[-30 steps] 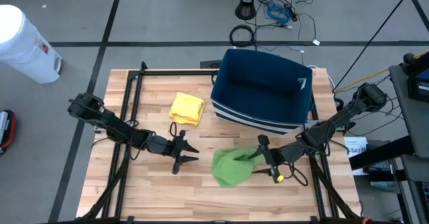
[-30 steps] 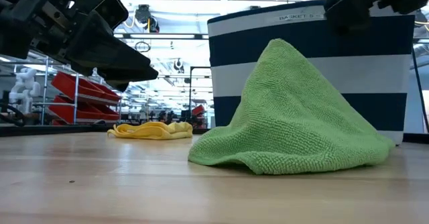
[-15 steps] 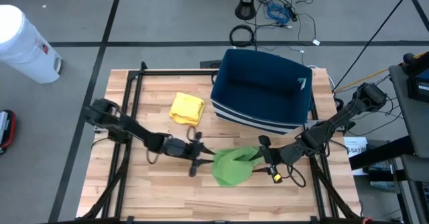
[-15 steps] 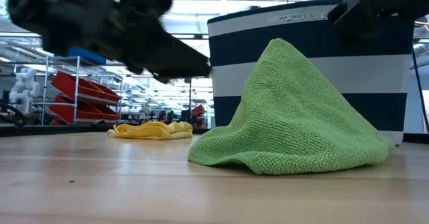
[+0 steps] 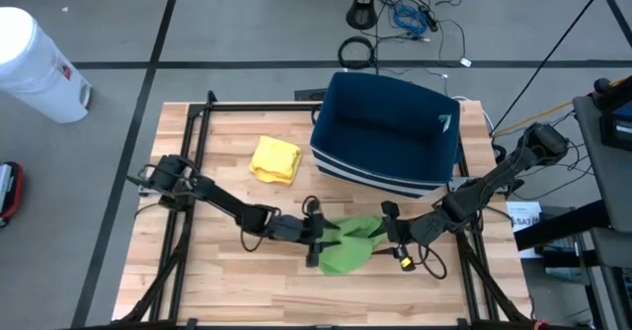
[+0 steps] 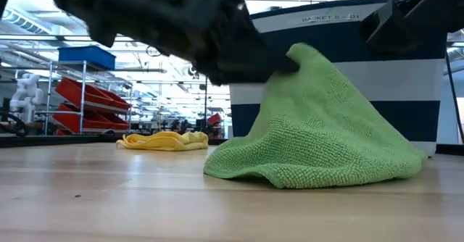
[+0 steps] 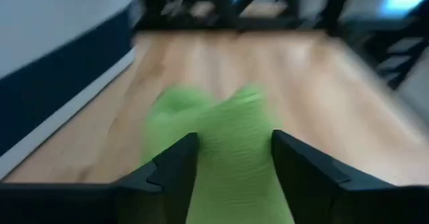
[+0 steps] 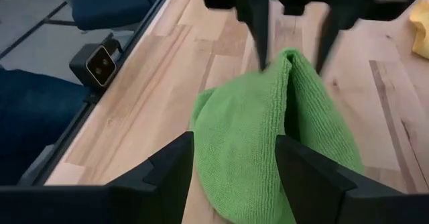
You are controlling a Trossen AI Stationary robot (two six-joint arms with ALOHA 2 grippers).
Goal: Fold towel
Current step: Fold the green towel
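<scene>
- High view: the green towel is lying bunched on the table, in front of the blue basket, with a yellow cloth well apart at the back. The left gripper is reaching in at the towel's left edge while the right gripper is sitting at its right edge, so the towel is lying between them. Neither arm is clearly nearer.
- Low view: the towel is standing in a peaked heap. A dark gripper is pressing at the peak from the left; by the high view I judge it the left one. Whether it is pinching cloth, I cannot tell here.
- Left wrist view: the left fingers are standing apart, with the towel running between them and ahead. The jaws are not closing on it yet.
- Right wrist view: the right fingers are standing wide, the towel lying between and beyond them, unheld. The left arm's two fingers are straddling the ridge at the far side.
- The ridge is running roughly from one gripper to the other, so each could take an end.
</scene>
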